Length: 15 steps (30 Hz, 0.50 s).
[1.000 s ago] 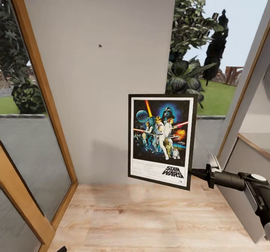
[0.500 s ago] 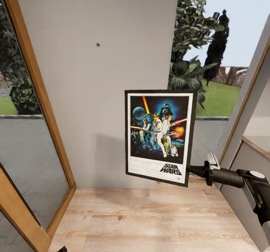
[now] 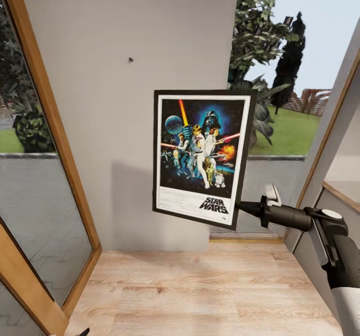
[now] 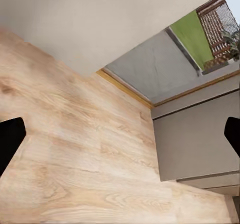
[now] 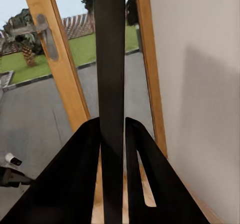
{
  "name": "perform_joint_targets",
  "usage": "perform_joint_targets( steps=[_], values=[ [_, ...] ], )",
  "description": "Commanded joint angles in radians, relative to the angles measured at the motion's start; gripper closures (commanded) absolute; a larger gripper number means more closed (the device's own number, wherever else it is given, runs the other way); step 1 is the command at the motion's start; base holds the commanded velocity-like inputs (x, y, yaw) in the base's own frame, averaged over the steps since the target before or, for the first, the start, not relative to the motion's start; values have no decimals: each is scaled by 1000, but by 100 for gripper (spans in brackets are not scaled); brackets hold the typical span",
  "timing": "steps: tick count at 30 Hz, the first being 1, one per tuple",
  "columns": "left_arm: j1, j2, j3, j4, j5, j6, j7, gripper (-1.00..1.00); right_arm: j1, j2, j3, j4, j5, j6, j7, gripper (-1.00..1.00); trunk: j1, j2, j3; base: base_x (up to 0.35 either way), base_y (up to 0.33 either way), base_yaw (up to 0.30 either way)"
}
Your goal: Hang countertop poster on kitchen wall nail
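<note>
Black-framed poster (image 3: 200, 156) reading "STAR WARS" is clamped edgewise in the right tool (image 3: 239, 206); left tool (image 4: 120, 134) spread apart

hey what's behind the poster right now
Behind the poster are the pale wall and, at its right edge, a window with greenery. Whatever the poster covers can't be seen.

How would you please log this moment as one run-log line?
right hand: shut on poster lower corner | poster: upright, airborne, below-right of wall nail | left hand: open, over floor
</note>
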Motion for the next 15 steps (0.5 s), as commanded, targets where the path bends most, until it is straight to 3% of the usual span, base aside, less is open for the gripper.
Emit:
perform_joint_targets(
  steps=[1, 4, 11, 13, 14, 15],
  values=[
    [-1, 0, -9, 1, 6, -9, 15, -100, -8, 4, 0, -3, -4, 27, 2, 100, 1, -2, -2, 0, 0, 0],
    [-1, 0, -10, 0, 2, -10, 49, -100, -33, 19, 0, -9, 0, 52, -3, 100, 1, -2, -2, 0, 0, 0],
    [16, 2, -10, -1, -51, -12, 82, -100, -145, 58, 2, -13, 5, 142, -46, 100, 1, -2, -2, 0, 0, 0],
    [18, 3, -11, -1, -57, -13, 84, -100, -174, 67, 21, -14, 5, 178, -61, 100, 1, -2, -2, 0, 0, 0],
    [20, 3, -11, -2, -62, -13, 85, -100, -227, 74, 89, -11, 7, 207, -76, 100, 1, -2, -2, 0, 0, 0],
    [20, 3, -11, -2, -63, -14, 86, -100, -246, 76, 115, -8, 7, 213, -90, 100, 1, -2, -2, 0, 0, 0]
  ],
)
